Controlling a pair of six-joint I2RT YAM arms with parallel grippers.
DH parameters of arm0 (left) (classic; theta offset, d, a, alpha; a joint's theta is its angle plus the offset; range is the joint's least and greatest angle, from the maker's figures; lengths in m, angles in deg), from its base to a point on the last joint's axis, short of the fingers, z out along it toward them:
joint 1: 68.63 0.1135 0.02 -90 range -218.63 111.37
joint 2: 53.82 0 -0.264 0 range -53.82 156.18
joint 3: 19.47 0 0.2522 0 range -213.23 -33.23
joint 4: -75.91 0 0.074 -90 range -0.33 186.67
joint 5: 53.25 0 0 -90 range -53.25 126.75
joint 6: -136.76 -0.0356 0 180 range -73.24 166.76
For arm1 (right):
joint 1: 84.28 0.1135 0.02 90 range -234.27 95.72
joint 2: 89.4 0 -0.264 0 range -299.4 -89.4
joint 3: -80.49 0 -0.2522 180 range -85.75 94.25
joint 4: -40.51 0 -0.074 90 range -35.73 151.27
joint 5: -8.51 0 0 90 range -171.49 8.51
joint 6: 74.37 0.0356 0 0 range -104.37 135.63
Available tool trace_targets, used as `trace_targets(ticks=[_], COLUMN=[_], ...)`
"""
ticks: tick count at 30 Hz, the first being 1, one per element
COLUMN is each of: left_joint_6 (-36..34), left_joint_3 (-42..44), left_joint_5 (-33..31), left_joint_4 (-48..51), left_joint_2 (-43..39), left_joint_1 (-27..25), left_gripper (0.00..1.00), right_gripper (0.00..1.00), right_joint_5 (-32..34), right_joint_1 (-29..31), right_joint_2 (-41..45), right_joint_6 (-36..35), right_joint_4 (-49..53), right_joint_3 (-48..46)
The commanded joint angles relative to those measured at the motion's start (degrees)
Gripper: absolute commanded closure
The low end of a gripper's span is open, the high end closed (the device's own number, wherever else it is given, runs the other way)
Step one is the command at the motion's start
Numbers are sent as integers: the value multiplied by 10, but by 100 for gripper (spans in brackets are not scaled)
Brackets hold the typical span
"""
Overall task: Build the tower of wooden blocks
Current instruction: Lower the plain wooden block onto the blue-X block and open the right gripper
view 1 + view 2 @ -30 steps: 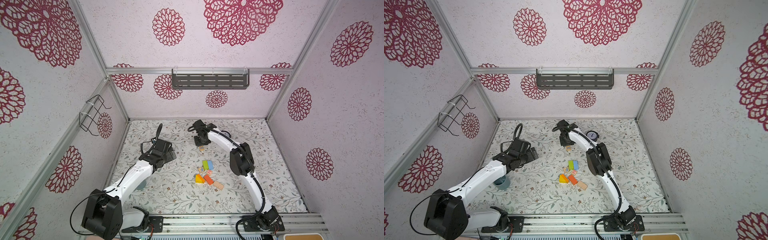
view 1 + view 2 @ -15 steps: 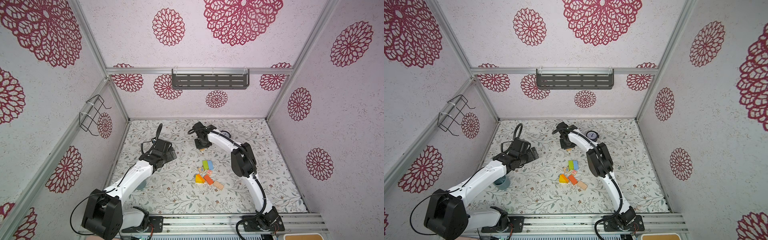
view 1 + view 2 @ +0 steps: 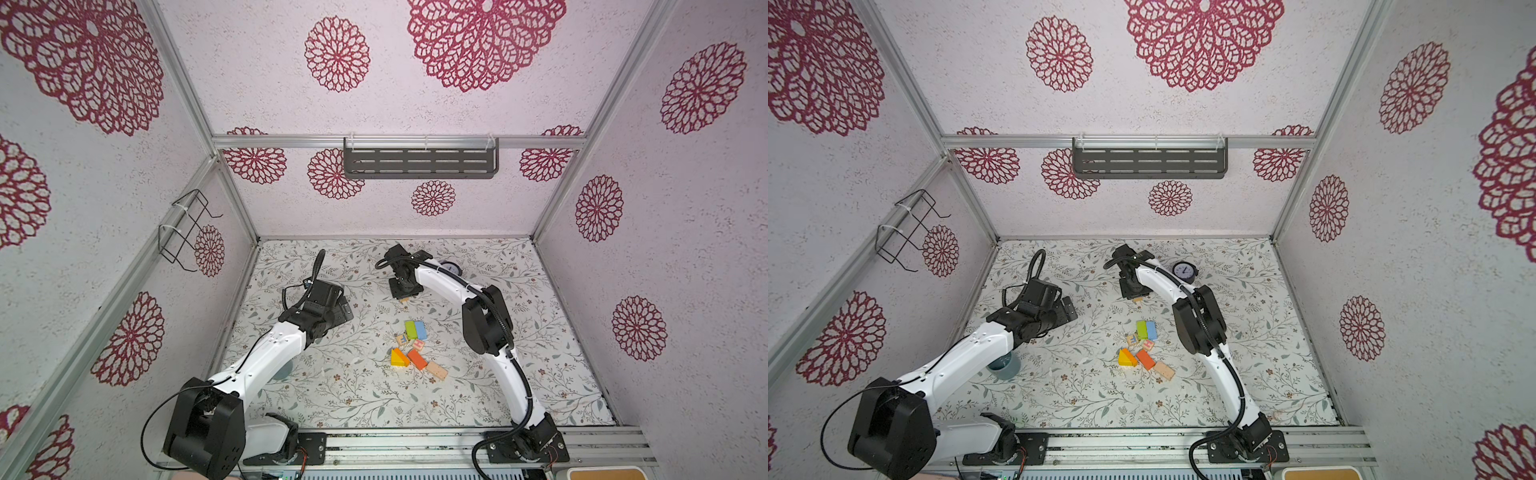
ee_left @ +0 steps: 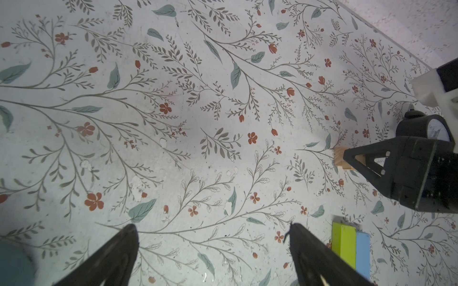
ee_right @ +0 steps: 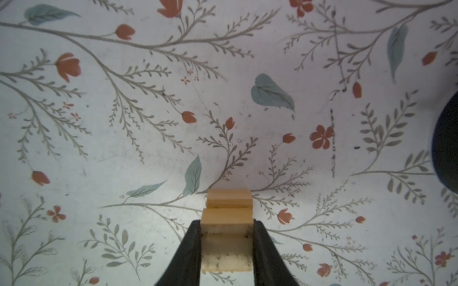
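The right gripper (image 3: 404,293) reaches to the far middle of the worktop (image 3: 332,395), and its jaws are clenched on a tan block (image 5: 226,218). In the right wrist view the block sits squarely between the two black fingers (image 5: 190,247) and sticks out past their tips. A second tan face shows just beyond it like a step, and I cannot tell whether that is the same piece or another one. The held block is low over the floral surface, but whether it touches cannot be made out. A round black clock (image 3: 1185,272) stands just beside this arm, near the back wall.

The left gripper (image 4: 212,226) hangs over a bare stretch of the worktop on the left. Its jaws are released and spread wide, with nothing between them.

The other wood blocks lie in a loose group near the middle of the worktop, well apart from both grippers. A green brick (image 3: 410,329) and a blue brick (image 3: 421,329) lie side by side, touching. Just in front of them are two printed cubes (image 3: 402,340). Nearer the front lie a yellow wedge (image 3: 396,362), an orange wedge (image 3: 401,354), an orange-red brick (image 3: 417,359) and a tan brick (image 3: 436,370). A grey-blue cup (image 3: 1005,366) stands partly hidden under the left arm.
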Motion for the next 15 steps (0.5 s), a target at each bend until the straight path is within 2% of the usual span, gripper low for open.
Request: trace_targets(ticks=[1, 15], left_joint_6=[5, 2], left_joint_3=[5, 8], left_joint_5=[-4, -4], left_joint_4=[-14, -17], left_joint_2=[-8, -5], left_joint_1=[1, 0], left_gripper=[3, 3], right_gripper=[67, 65], right_joint_5=[15, 19], right_joint_1=[1, 1], right_joint_2=[24, 9], right_joint_6=[12, 7], right_joint_4=[0, 16], right_joint_3=[3, 23])
